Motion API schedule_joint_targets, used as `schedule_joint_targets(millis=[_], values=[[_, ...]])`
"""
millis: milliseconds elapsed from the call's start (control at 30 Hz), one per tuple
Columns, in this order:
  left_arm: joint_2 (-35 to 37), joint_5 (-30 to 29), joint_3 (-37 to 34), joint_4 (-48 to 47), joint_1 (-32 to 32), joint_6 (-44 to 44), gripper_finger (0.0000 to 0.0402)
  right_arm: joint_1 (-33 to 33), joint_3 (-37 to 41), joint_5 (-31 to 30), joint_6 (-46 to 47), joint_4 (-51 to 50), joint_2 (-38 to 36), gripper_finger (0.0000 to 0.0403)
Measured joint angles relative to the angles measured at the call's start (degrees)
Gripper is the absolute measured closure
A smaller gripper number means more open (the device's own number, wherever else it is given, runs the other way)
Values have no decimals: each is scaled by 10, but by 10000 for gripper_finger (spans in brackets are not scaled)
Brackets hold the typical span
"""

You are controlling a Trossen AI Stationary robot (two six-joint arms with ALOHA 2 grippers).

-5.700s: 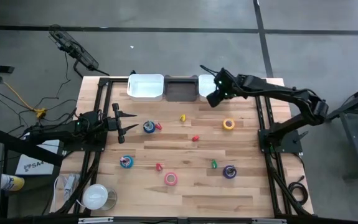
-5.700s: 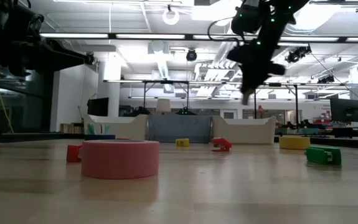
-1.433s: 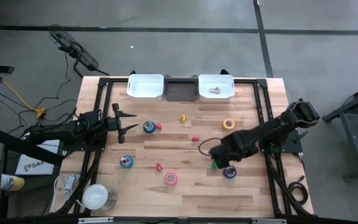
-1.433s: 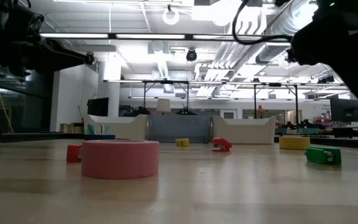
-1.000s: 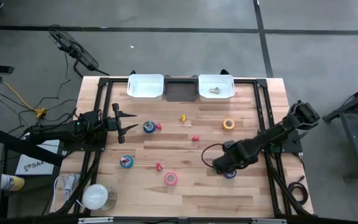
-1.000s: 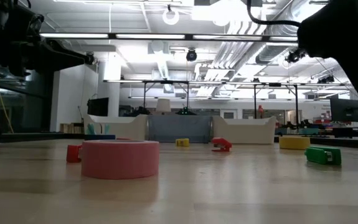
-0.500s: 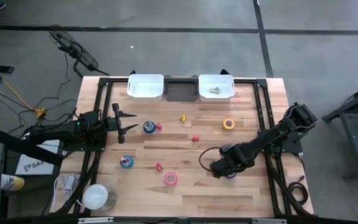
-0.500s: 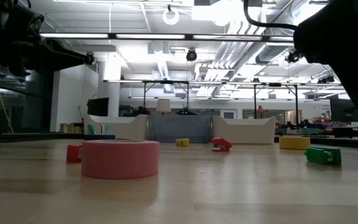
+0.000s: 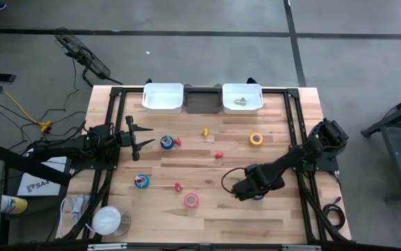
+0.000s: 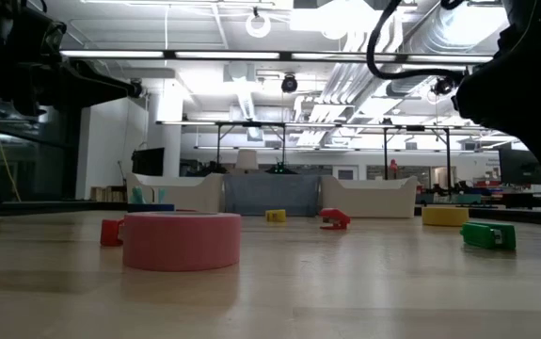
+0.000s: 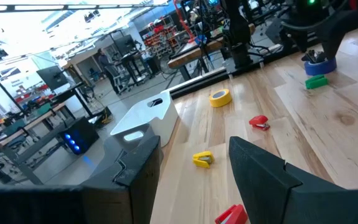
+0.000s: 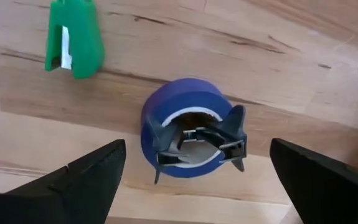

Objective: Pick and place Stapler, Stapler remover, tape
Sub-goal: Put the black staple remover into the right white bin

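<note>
My right gripper (image 12: pixel 194 186) hangs open over the table's near right part, pointing down at a blue-purple tape roll (image 12: pixel 185 134) that lies flat on the wood. A dark clawed stapler remover (image 12: pixel 198 142) sits in the roll's hole. The fingers stand wide on either side, touching nothing. A small green stapler (image 12: pixel 73 37) lies beside the roll. In the high view the arm (image 9: pixel 256 183) covers most of the roll (image 9: pixel 258 196). My left gripper (image 9: pixel 141 139) waits open at the left edge, next to a blue tape roll (image 9: pixel 167 142).
More tape lies flat on the table: a teal roll (image 9: pixel 141 181), a pink roll (image 9: pixel 191 201) and a yellow roll (image 9: pixel 256 139). Small red (image 9: pixel 219 155) and yellow (image 9: pixel 204 131) pieces are scattered mid-table. Two white bins (image 9: pixel 163 97) (image 9: pixel 250 93) flank a dark bin (image 9: pixel 203 99) at the far edge.
My right gripper has come down from the bins at the far edge to above the blue-purple roll, and its jaws have opened. The things on the table have not moved.
</note>
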State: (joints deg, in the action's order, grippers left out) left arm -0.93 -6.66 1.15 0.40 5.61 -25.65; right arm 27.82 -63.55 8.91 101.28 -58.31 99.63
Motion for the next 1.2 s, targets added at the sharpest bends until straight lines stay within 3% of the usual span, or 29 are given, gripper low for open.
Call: schedule_joint_targets(millis=[600, 1200], values=[[0, 0, 0, 0, 0, 0, 215, -8, 0, -7, -8, 7, 0, 63], [0, 0, 0, 0, 0, 0, 215, -8, 15, 17, 8, 19, 1, 75]])
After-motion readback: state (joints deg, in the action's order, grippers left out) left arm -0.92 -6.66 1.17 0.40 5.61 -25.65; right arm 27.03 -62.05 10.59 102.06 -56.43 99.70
